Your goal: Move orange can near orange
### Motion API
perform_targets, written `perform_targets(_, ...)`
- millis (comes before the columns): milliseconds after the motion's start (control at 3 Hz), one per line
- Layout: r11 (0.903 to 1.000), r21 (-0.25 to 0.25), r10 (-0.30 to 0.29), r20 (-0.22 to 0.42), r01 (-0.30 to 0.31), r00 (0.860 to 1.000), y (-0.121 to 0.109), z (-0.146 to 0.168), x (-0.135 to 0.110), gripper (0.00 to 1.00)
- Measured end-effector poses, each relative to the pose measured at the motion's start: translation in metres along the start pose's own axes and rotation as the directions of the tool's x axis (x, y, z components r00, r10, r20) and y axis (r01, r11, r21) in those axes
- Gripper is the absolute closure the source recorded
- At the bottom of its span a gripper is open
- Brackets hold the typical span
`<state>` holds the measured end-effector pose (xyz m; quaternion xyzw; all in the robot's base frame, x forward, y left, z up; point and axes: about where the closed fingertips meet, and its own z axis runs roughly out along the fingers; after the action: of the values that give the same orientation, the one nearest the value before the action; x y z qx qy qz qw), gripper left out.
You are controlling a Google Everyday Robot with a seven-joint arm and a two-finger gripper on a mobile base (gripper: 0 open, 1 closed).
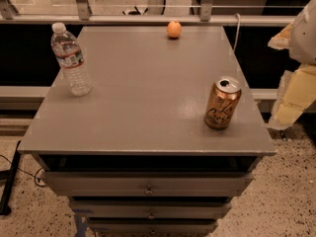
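The gripper [296, 95] sits at the right edge of the frame, off the side of the table and beyond its right rim. It shows as pale yellow, blocky pieces below a rounded white arm part. Whether it is wide or narrow cannot be told, and it holds nothing that can be seen.

Nearest to it, in the lower right part of the table top [148, 93], the orange can [222, 103] stands upright. It is a slim, orange-gold metal cylinder with a silver top and an open mouth. Dark cursive lettering runs across its side and seems to read "La Croix". The can is close to the table's right edge and near the front edge, apart from the gripper.

The orange [174, 29], small, round and smooth, lies at the far edge of the table, upper centre of the frame, well apart from the can. A wide stretch of bare grey, matte surface lies between them.

At the upper left a clear plastic water bottle [71, 58] stands upright near the left edge. It has a ribbed body, a white cap, and a white and red label too small to read.

Below the top are grey drawers [148, 184] with small knobs. The floor [291, 201] is speckled and pale. A metal rail [148, 19] runs behind the table.
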<state>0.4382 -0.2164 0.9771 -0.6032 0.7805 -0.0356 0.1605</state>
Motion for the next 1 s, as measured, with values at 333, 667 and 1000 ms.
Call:
perform_targets(333,1.0000,0.000,0.000,0.000,0.000,1.000,0.000,0.000,0.000,0.00)
perform_targets(667,1.0000,-0.001,0.001,0.037,-0.001,0.999,-0.003,0.006,0.000,0.00)
perform_targets(1000,0.9994,-0.012,0.033,0.125,-0.032,0.992,-0.015,0.027,0.003,0.00)
